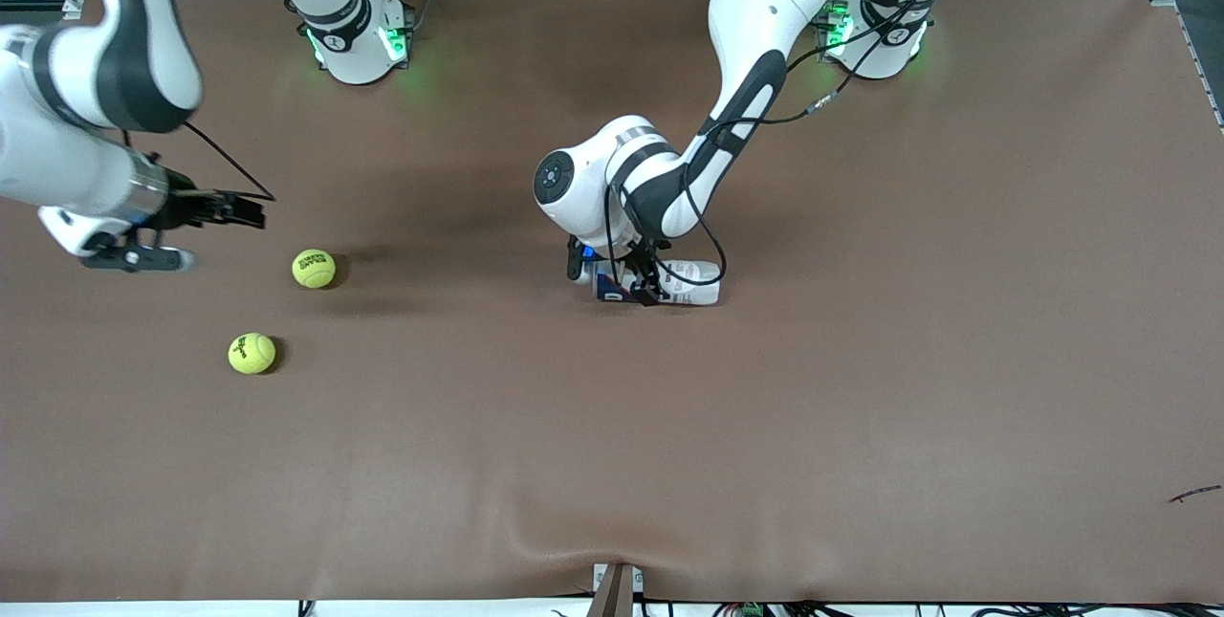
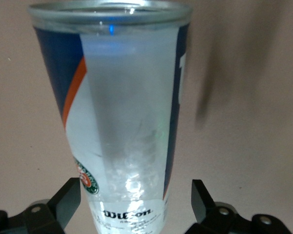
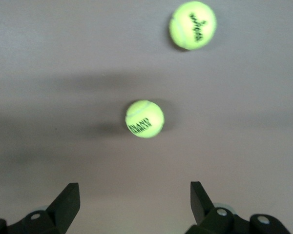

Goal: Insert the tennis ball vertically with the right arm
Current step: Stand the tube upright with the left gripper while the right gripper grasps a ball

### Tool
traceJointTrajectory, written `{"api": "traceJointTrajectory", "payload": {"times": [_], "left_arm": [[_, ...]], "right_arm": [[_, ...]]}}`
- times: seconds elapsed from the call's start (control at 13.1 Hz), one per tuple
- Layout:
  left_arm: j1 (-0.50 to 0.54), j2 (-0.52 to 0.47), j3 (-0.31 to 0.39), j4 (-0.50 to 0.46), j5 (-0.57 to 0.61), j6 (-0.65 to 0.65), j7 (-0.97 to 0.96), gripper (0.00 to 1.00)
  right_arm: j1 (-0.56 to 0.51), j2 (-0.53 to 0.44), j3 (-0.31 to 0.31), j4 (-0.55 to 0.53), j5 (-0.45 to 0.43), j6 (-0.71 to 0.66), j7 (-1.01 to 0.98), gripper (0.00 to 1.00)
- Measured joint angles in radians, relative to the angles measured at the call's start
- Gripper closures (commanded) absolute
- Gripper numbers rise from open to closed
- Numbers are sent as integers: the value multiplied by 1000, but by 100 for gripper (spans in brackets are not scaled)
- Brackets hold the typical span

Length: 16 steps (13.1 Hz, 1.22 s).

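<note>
From the front view, I see two yellow-green tennis balls on the brown table [image 1: 861, 407] toward the right arm's end: one ball [image 1: 314, 268] with dark lettering, the second ball [image 1: 251, 353] nearer the front camera. My right gripper [image 1: 206, 215] hangs up beside the first ball, fingers spread, holding nothing. The left gripper [image 1: 626, 277] is down at mid-table around a ball can [image 1: 690, 282] lying on its side.

On the left wrist view, the can [image 2: 127, 117] is clear plastic with a blue, white and orange label, sitting between spread fingers [image 2: 63, 202].

On the right wrist view, both balls [image 3: 144, 119] [image 3: 193, 25] lie apart ahead of my spread fingers [image 3: 202, 197].
</note>
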Motion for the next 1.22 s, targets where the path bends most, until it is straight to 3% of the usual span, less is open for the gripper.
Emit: {"api": "traceJointTrajectory", "payload": {"times": [0.3,0.46,0.68,0.91,1.22], "left_arm": [[0,16,1,-1,10,0,-2,0],[0,28,2,-1,17,0,-5,0],[-1,39,5,-1,18,8,-6,29],[-1,38,5,6,19,11,-6,28],[2,18,7,28,18,12,-5,29]], "right_arm": [[12,78,-6,-132,-1,231,-150,0],[9,115,-11,-157,-1,280,-228,0],[9,182,-11,-163,-1,382,-243,0],[10,277,-9,-174,-1,496,-243,0],[9,324,-10,-182,-1,502,-243,0]]}}
